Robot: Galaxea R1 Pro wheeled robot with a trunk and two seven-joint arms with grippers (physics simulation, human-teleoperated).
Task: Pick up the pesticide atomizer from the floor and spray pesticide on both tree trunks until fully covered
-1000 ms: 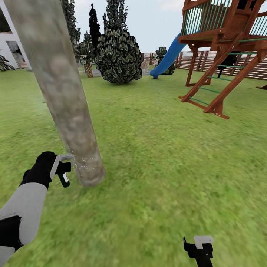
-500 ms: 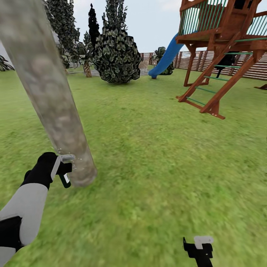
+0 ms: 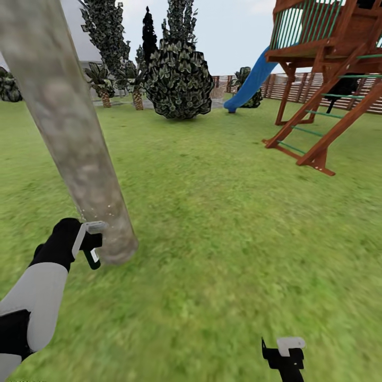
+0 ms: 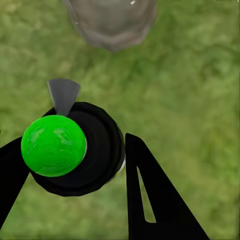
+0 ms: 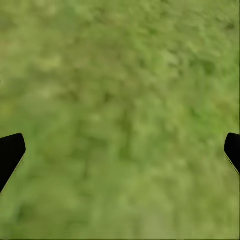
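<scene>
1. Camera has panned since a second ago: the play tower [image 3: 329,79] and slide [image 3: 249,82] sit further right in the head view and more of the white house shows at top left. That is a view shift, not the things moving.
2. White pesticide specks near the tree trunk [image 3: 74,138] base are thinner than a second ago; only a few dots show on the bark now. Judgement: trunk coverage is far from complete, and more spraying is needed higher up.
3. Left end effector [image 3: 91,245] stays closed on the pesticide atomizer [image 4: 75,150], held just beside the trunk base, low over the lawn [image 3: 228,223].
4. Left wrist view adds the bottle seen end-on, a bright green round part on it, and fingers on both sides.
5. Right end effector [image 5: 120,150] is spread wide and empty over grass.
</scene>
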